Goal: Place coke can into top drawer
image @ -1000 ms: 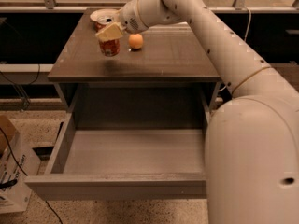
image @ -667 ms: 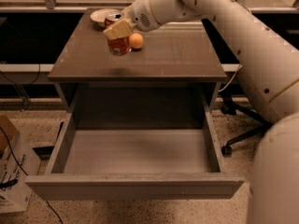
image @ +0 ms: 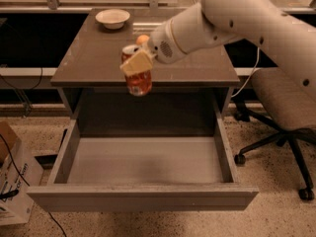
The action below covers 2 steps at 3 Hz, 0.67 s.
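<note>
The coke can [image: 138, 81] is a small red-orange can with a silver top. My gripper [image: 138, 61] is shut on it and holds it upright in the air, at the front edge of the cabinet top, above the back of the open top drawer [image: 143, 159]. The drawer is pulled fully out, and its pale grey floor shows nothing on it. My white arm reaches in from the upper right.
On the cabinet top [image: 98, 58] stand a white bowl [image: 113, 18] at the back left and a round orange fruit [image: 142, 39] behind the can. An office chair [image: 279, 100] stands to the right. A cardboard box [image: 12, 181] and cables lie on the floor at left.
The gripper has carried the can from over the back of the cabinet top forward to its front edge, above the open drawer. The view has not shifted.
</note>
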{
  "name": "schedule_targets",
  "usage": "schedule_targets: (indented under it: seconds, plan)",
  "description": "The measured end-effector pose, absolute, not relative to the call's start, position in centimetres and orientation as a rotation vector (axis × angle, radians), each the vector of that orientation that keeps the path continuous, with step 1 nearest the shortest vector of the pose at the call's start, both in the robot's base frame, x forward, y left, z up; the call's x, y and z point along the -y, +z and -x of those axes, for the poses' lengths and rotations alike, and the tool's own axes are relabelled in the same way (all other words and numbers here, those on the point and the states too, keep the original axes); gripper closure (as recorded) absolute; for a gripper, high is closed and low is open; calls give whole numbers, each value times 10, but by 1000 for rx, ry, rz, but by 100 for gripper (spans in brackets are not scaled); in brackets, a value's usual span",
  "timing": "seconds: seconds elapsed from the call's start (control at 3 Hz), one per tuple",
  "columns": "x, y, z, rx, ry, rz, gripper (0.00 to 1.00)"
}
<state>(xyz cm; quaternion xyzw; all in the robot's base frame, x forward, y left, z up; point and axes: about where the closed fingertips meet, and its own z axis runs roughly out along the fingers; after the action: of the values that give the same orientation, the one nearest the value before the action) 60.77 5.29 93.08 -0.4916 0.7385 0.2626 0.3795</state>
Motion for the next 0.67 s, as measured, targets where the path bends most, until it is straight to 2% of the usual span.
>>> schedule_targets:
  seconds: [0.67]
  plan:
    - [-51,834,-543,-2018,662,1281,100]
